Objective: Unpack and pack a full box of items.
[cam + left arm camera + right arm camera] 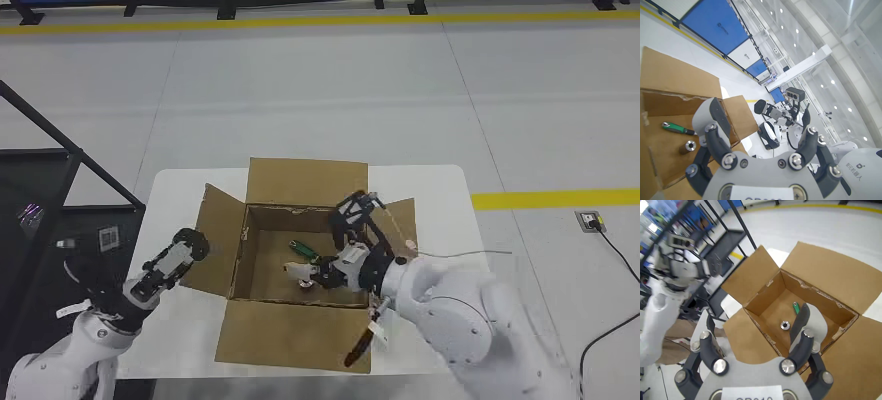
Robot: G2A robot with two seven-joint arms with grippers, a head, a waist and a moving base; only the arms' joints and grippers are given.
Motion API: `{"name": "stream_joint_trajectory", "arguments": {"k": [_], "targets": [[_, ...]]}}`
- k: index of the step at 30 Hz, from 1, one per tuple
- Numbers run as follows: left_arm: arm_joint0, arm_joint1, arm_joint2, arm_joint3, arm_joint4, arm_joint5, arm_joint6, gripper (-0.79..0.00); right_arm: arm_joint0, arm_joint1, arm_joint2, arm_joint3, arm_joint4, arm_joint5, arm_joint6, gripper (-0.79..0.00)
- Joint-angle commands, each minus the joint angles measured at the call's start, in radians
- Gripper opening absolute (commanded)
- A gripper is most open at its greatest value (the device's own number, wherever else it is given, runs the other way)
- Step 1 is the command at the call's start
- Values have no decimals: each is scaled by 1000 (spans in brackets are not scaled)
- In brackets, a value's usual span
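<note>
An open cardboard box (305, 181) stands on the white table (440, 195) with its flaps spread out. On its floor lie a green-handled tool (300, 247) (675, 128) (796, 308) and a short metal cylinder (688, 146) (785, 325) standing on end. My right gripper (308, 268) (755, 317) hangs open over the box's inside, high above the cylinder and the tool, holding nothing. My left gripper (185, 246) (761, 115) is open and empty, outside the box next to its left flap.
A black metal rack (40, 200) stands off the table's left edge. A thin cable (480, 253) hangs from my right arm above the table right of the box. The box's front flap (290, 335) hangs toward the table's near edge.
</note>
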Motion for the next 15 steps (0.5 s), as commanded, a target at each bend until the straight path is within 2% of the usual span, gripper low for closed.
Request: {"name": "stream_joint_trajectory", "arguments": {"k": [1, 5, 8, 15], "targets": [[49, 0, -46, 14, -28, -15, 21, 0, 132, -32, -119, 106, -2, 60, 44, 0], [99, 0, -91, 47, -84, -31, 42, 0, 310, -104, -271, 337, 54, 120, 75, 0], [107, 1, -94, 51, -95, -33, 37, 0, 409, -160, -374, 492, 76, 181, 153, 0], [107, 1, -94, 51, -95, -33, 37, 0, 418, -166, -382, 506, 82, 187, 162, 0]]}}
